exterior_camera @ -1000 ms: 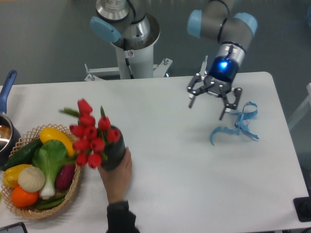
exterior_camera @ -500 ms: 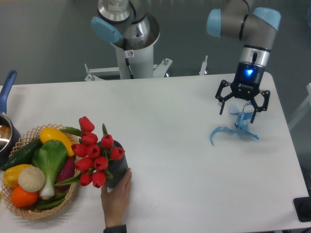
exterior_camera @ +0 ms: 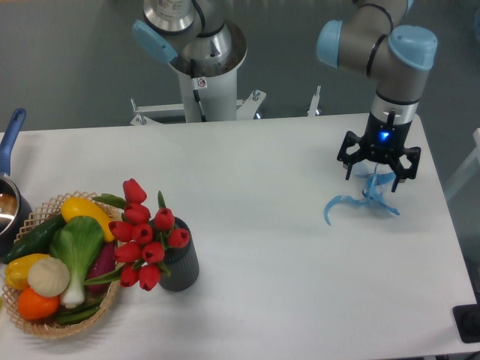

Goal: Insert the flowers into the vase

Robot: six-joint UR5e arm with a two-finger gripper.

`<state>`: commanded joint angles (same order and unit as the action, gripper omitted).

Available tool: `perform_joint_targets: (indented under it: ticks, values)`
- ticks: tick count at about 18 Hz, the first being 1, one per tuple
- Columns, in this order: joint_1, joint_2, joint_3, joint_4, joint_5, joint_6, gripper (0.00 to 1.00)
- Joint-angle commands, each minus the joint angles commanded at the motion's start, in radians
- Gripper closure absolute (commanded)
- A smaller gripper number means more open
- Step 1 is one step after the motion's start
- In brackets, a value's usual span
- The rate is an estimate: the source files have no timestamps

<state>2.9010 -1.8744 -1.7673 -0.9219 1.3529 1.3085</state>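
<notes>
Gripper (exterior_camera: pixel 378 175), at 3 o'clock on the table (exterior_camera: pixel 262 187): jaws spread, pinching nothing, pointing down over the upper end of the blue ribbon (exterior_camera: pixel 360 201). Far across the table, at 8 o'clock, the vase (exterior_camera: pixel 180 259) stands upright. The flowers (exterior_camera: pixel 144 232) sit in its mouth, red heads leaning toward 9 o'clock over the rim of the basket (exterior_camera: pixel 112 289) of vegetables just beside it. A blue-handled pot (exterior_camera: pixel 9 187) shows at the left edge.

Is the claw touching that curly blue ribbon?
Cannot tell: from the fixed camera the open claw overlaps the ribbon top, with no contact or gap showing.
</notes>
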Motion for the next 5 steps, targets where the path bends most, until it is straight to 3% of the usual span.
perform_joint_targets:
  ticks: [5]
  values:
    - [-0.052, -0.025, 0.015, 0.003, 0.077, -0.006, 0.0]
